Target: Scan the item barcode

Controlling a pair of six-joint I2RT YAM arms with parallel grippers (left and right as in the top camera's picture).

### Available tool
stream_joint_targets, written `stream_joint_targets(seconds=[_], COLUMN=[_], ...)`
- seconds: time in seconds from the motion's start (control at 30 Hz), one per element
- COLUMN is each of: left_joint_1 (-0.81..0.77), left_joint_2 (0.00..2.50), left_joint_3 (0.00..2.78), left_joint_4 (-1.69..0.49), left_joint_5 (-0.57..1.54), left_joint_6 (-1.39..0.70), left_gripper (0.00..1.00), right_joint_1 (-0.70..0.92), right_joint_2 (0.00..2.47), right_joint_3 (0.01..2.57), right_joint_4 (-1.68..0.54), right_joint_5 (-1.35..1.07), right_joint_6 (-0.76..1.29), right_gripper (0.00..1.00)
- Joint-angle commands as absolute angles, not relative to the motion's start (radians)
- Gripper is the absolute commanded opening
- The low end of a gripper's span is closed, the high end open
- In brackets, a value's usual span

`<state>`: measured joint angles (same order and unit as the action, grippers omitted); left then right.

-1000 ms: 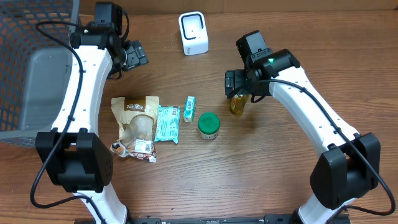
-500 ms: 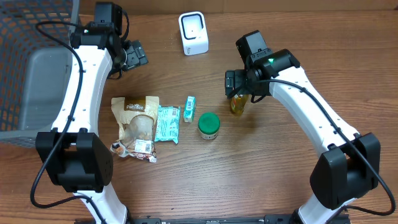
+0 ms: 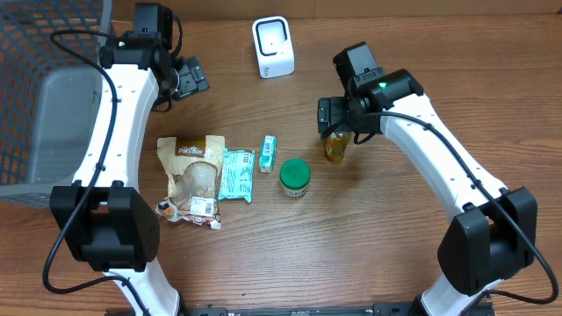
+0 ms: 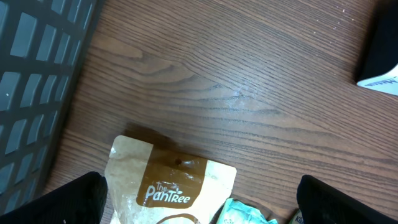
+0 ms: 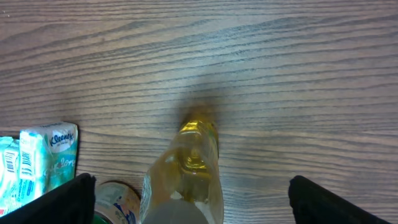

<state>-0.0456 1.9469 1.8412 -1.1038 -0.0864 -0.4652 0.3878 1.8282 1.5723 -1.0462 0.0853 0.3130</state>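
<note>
Both arms (image 3: 439,145) have white shells (image 3: 123,105) and black joints (image 3: 110,230); black cables (image 3: 413,113) trail along them, a green light (image 3: 384,85) behind the right gripper (image 3: 336,139).

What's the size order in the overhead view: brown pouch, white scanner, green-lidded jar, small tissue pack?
1. brown pouch
2. white scanner
3. green-lidded jar
4. small tissue pack
The scanner and jar stand upright, nearer the camera, so their lead over the flat tissue pack is less sure.
</note>
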Motion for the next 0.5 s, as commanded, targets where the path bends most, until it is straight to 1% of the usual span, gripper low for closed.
stream_joint_targets(seconds=[0.0,0.1,0.17,0.4,0.47], left_joint_1=[-0.046,-0.046,-0.046,-0.046,-0.046], left_joint_2=[1.934,1.934,1.934,1.934,1.934], left_joint_3=[1.860,1.860,1.860,1.860,1.860], left_joint_4=[-1.103,-1.103,-1.103,-1.103,-1.103], left_joint_5=[-0.081,-0.081,-0.081,-0.081,-0.081], left_joint_6=[-0.476,-0.476,-0.476,-0.476,-0.476], left_gripper=[1.00,1.00,1.00,1.00,1.00], right_joint_1=[0.393,0.393,0.393,0.393,0.393], right_joint_2=[1.827,1.827,1.827,1.827,1.828], right_joint_3=[1.570,1.570,1.570,1.570,1.570], right_joint_4=[-1.036,-1.037,-1.040,-1.043,-1.044], right_joint_5=[0.075,0.058,0.058,0.035,0.031], right_joint_6=[0.305,0.305,0.305,0.305,0.305], right_gripper=[0.92,0.88,0.81,0.80,0.78])
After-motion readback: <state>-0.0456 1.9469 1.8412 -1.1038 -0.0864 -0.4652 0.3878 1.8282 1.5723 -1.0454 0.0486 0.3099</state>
